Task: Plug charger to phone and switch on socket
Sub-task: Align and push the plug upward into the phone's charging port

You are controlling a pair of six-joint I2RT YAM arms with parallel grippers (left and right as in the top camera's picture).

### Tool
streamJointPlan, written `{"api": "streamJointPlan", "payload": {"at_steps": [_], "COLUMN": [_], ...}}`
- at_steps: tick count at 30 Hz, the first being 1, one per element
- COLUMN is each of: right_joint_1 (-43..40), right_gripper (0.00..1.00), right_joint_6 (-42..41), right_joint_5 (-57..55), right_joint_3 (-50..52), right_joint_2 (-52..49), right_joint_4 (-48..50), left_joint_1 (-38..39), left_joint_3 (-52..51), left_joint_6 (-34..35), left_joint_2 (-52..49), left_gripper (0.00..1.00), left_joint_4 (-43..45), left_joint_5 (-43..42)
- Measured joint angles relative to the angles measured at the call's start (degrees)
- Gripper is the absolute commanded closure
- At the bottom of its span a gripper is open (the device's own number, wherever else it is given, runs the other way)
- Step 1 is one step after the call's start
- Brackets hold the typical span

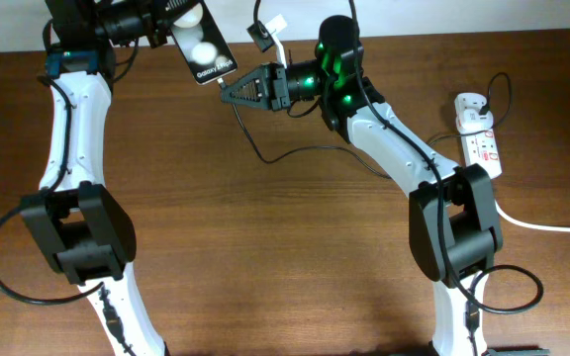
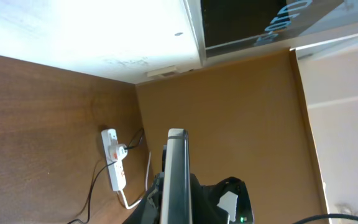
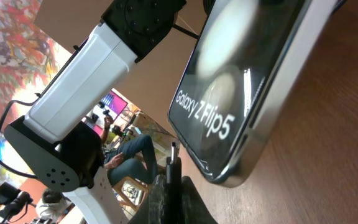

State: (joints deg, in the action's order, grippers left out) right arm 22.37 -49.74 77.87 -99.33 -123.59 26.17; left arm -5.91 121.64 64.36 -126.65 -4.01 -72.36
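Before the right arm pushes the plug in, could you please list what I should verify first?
1. Phone gripped by left gripper: ok.
2. Plug tip pinched in right gripper: ok.
3. Tip lined up with the phone's port: cannot tell, port hidden.
4. Tip seated in phone: not ok, it shows bare near the phone's end.
5. Adapter in socket: ok.
6. Cable slack: ok, it curves loosely.
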Motion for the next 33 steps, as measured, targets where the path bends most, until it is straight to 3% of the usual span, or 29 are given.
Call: {"api": "streamJointPlan", "payload": {"at_steps": [6,33], "right_joint_1": [0.00,0.00], "right_gripper": [0.96,0.96], "right_joint_6": [-0.02,-2.82], "right_joint_5": [-0.46,-1.46], "right_joint_3": [0.00,0.00], "right_joint_2": [-0.02,-0.02], "right_joint_4": [-0.85,-0.87], "left_joint_1": [0.00,0.02], "left_joint_3": [-0.02,-0.02], "left_joint_6": [0.42,1.22], "left_joint_2": [-0.02,-0.13], "left_gripper": [1.00,1.00], "left_joint_4": [5.66,5.62], "left_joint_5": [-0.26,-1.99]}}
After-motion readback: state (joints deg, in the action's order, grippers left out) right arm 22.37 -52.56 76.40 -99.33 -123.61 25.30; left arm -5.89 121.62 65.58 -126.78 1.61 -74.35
